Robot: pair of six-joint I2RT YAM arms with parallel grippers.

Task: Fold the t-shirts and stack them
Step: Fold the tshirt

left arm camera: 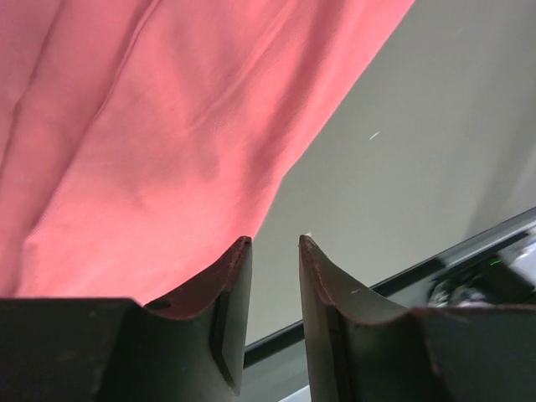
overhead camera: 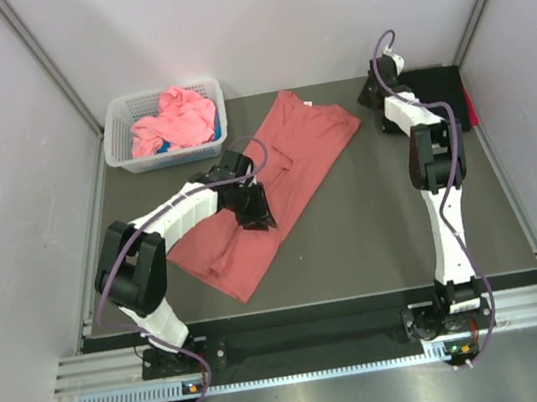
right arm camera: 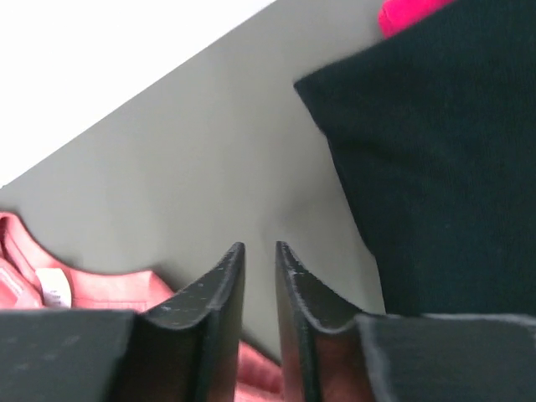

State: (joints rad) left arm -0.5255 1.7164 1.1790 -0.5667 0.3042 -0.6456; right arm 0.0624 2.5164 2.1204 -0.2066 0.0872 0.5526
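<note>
Across the middle of the top view, the salmon-red t-shirt (overhead camera: 280,174) lies spread on the dark table (overhead camera: 383,224). It runs on a slant from its neckline at upper centre down to a hem corner at lower left, with some creases along it.

My left gripper (overhead camera: 255,210) hangs over the right-hand edge of that shirt, about halfway along. On the left wrist camera its fingers (left arm camera: 230,285) stand a moderate way apart with nothing between them, only bare table showing through the gap. The left finger sits over the very edge of the cloth; I can't tell whether it touches.

My right gripper (overhead camera: 371,95) is at the upper right of the top view, between the salmon shirt's shoulder and a folded black t-shirt (overhead camera: 434,90) in the far right corner. Its wrist view shows the fingers (right arm camera: 218,293) narrowly parted and empty. The black shirt fills the right of that frame, with a sliver of bright pink cloth (right arm camera: 410,12) peeking out beyond it at the top (I can't say what garment that is). The salmon shirt's collar and its white label (right arm camera: 54,289) sit at lower left.

At upper left of the top view, the white basket (overhead camera: 166,158) holds crumpled pink t-shirts (overhead camera: 175,119), with a bit of something blue under them.
</note>
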